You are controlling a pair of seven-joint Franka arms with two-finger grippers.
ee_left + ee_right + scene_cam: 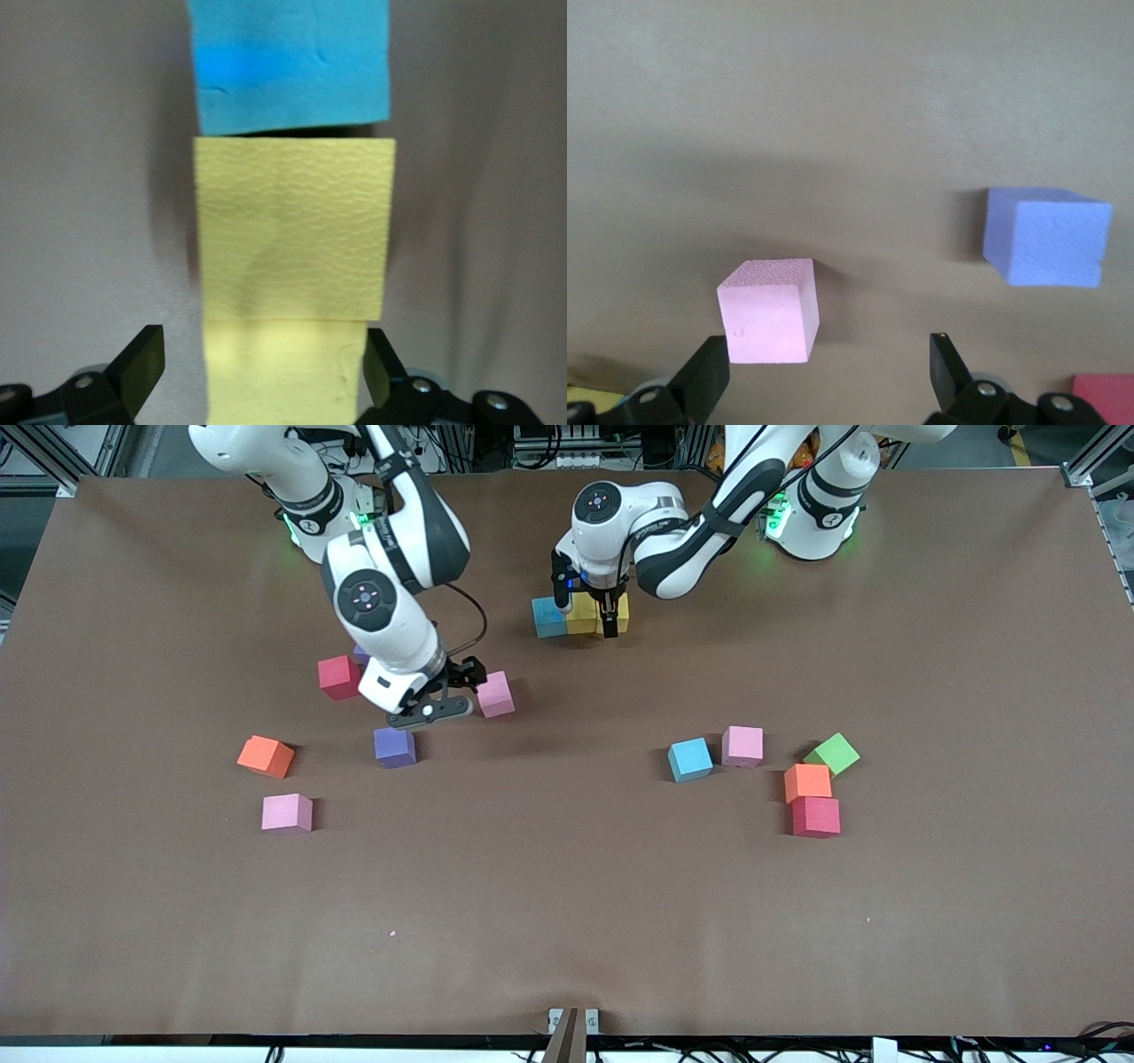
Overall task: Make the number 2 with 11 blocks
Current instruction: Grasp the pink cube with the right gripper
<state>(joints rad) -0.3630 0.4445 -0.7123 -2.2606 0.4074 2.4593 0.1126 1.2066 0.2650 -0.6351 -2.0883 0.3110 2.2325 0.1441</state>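
Upper centre of the frame, the left gripper (586, 609) stands open astride a yellow block (613, 614), starting the row (580, 616). The right gripper (447, 691), open and empty, nears a pink block (495, 693).

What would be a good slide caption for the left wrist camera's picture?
Left gripper, fingers open, straddles a yellow cube ending a row with another yellow cube and a light blue cube.

Left arm reaching in from its base, wrist bent downward, left gripper (586, 609) low at the table with fingers parted (tips pointing down), right arm extended forward, right gripper (443, 695) tilted, fingers apart, high above the table
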